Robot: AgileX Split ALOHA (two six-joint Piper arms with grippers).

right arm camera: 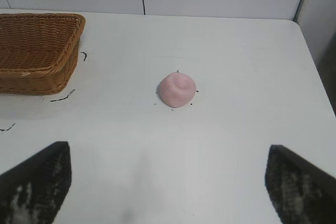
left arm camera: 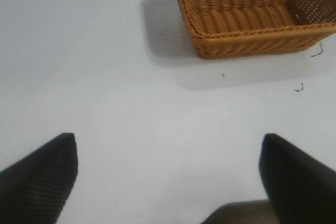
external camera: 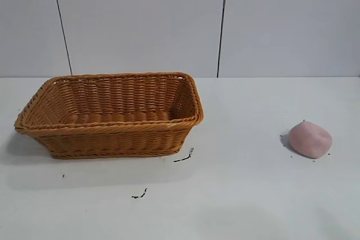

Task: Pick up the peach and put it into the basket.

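Note:
The peach [external camera: 310,139], a small dull-pink rounded lump, lies on the white table at the right; it also shows in the right wrist view [right arm camera: 177,89]. The orange-brown wicker basket [external camera: 110,133] stands at the left and holds nothing; it shows in the left wrist view [left arm camera: 252,43] and the right wrist view [right arm camera: 37,77]. Neither arm shows in the exterior view. My right gripper [right arm camera: 168,153] is open and empty, well short of the peach. My left gripper [left arm camera: 169,145] is open and empty over bare table, apart from the basket.
Small dark marks [external camera: 183,157] lie on the table in front of the basket. The table's right edge [right arm camera: 315,61] runs beyond the peach. A white panelled wall [external camera: 219,21] stands behind the table.

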